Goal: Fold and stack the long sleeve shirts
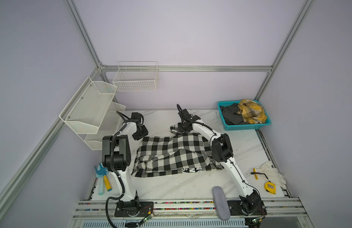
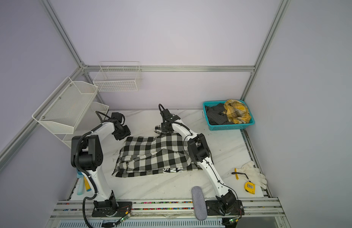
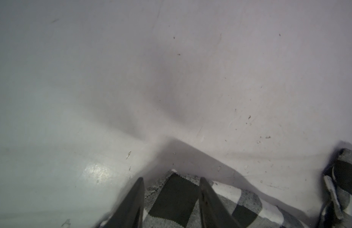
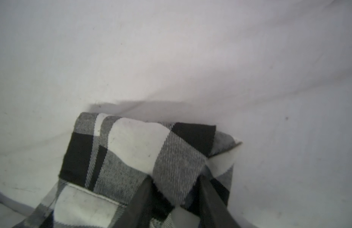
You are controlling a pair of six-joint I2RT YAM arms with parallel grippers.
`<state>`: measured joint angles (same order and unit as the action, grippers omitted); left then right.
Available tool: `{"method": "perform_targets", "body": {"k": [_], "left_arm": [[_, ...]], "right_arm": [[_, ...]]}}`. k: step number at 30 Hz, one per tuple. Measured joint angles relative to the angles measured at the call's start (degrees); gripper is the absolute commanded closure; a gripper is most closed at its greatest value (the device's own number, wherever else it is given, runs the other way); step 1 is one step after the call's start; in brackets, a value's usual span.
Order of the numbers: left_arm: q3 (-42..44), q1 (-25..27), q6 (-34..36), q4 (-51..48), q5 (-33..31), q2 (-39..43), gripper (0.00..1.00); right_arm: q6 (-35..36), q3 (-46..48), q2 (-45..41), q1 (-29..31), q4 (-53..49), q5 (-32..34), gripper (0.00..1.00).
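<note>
A black-and-white checked long sleeve shirt (image 1: 171, 156) (image 2: 155, 156) lies partly folded on the white table, with white lettering at its near edge. My left gripper (image 1: 140, 135) (image 3: 171, 179) stands at its far left corner; the fingers are apart and the flat corner (image 3: 175, 197) lies between them. At the far right edge, my right gripper (image 1: 183, 128) (image 4: 175, 177) is closing on a raised fold of the checked cloth (image 4: 135, 154). A yellow plaid shirt (image 1: 251, 111) and a dark grey one (image 1: 230, 116) lie crumpled in a teal basket (image 1: 248, 127).
White mesh shelves (image 1: 88, 110) stand at the left and a wire basket (image 1: 135, 79) hangs on the back wall. White gloves (image 1: 271, 171), a yellow tape measure (image 1: 269, 187) and a grey pad (image 1: 220, 203) lie at the near right. Blue and yellow tools (image 1: 103, 177) lie near left.
</note>
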<state>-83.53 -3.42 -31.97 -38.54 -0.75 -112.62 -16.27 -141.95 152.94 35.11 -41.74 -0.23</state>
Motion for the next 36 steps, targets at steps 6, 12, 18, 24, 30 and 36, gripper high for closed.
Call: {"method": "perform_targets", "body": {"k": [6,12,18,24,30,36], "left_arm": [[0.0,-0.02,-0.17,0.33,0.11,-0.81,0.77],[0.52,-0.07,-0.28,0.5,0.11,-3.04,0.96],[2.67,-0.2,-0.2,1.88,-0.2,-2.97,1.0],[4.39,-0.28,0.13,3.17,-0.9,-1.88,1.0],[4.55,-0.28,0.07,3.15,-0.79,-1.77,0.88],[4.33,-0.33,-0.9,1.16,0.39,-1.22,0.62]], "right_arm": [[-0.13,-2.73,0.87,-0.28,-0.96,4.0,1.0],[-0.37,-3.56,-2.93,-3.02,0.59,7.26,1.0],[-1.57,0.83,-15.98,-7.39,6.16,9.77,1.0],[-2.08,0.42,-24.24,-9.66,12.66,11.69,1.0],[-2.54,-2.78,-20.98,-9.05,12.46,11.39,0.33],[-2.4,6.71,-20.41,-9.09,9.99,11.91,0.2]]}}
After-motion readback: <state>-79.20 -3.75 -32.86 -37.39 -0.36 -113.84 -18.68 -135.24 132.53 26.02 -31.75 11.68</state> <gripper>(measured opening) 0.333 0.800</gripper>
